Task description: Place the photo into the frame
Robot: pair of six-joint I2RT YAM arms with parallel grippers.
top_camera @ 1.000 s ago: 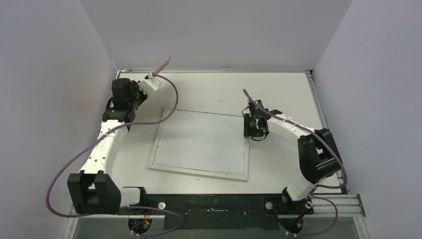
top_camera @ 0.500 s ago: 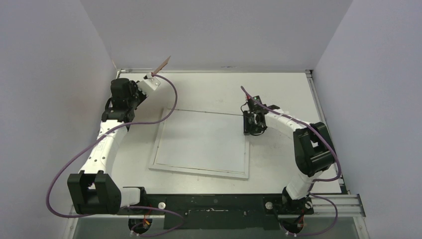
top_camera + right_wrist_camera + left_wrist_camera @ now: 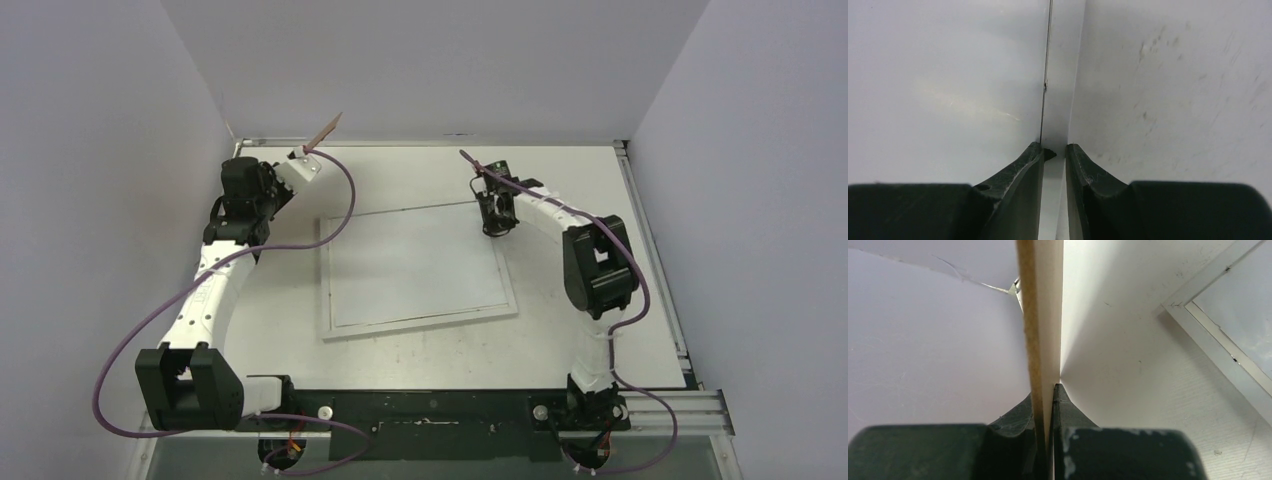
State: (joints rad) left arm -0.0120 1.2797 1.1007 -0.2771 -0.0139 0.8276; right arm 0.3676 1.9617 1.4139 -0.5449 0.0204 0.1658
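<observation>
**A:** Right pincer?

**B:** The right pincer [image 3: 491, 222] is nipped on the frame [image 3: 415, 265], on the rim at its far right corner. One side of the pincer is inside the rim and the other outside.

**A:** How does the frame lie?

**B:** Flat, on the middle of the bench [image 3: 400, 175]. Its long axis runs left to right but is skewed, so the right end sits farther from the arm bases than the left end.

**A:** And the left?

**B:** The left pincer [image 3: 1045, 392] is closed on a thin board [image 3: 1040, 315] with a brown edge and a pale face. It is raised over the bench's far left corner. The board slants up and to the right against the back wall [image 3: 450, 60], well apart from the frame.
</observation>
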